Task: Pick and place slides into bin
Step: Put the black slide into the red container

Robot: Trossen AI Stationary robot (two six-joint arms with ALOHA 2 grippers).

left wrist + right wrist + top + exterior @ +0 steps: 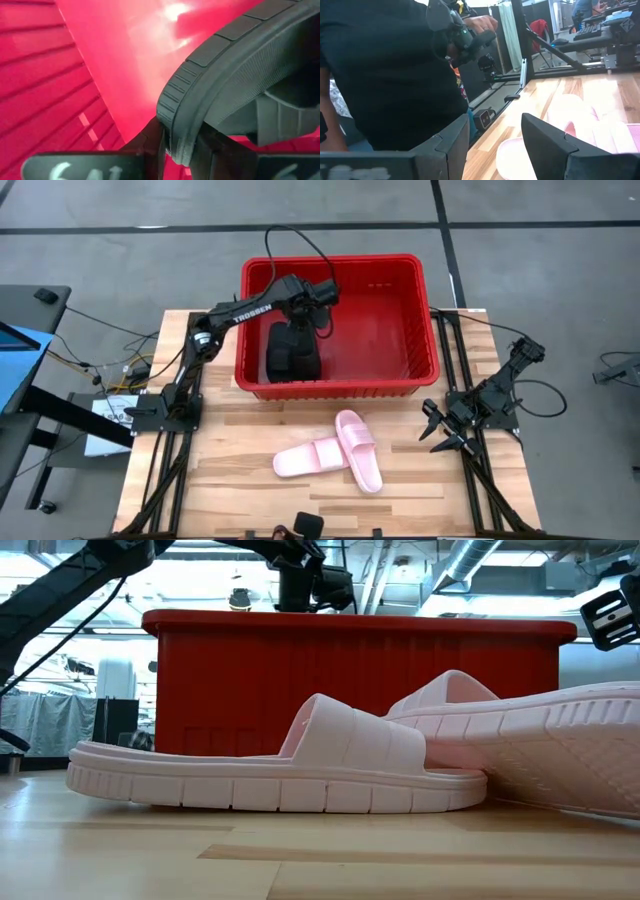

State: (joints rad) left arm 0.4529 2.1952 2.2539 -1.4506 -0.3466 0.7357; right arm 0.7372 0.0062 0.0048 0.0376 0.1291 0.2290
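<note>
Left gripper (300,315) reaching down inside the red bin (420,365), fingers (150,145) pinching the sole edge of a black slide (235,65). Black pair (291,352) in the bin's left half. Pink slides (335,452) on the wooden table (230,435) in front of the bin, one overlapping the other. Right gripper (440,435) waiting at the table's right edge, jaws spread, empty. Person (385,65) beside the table.
</note>
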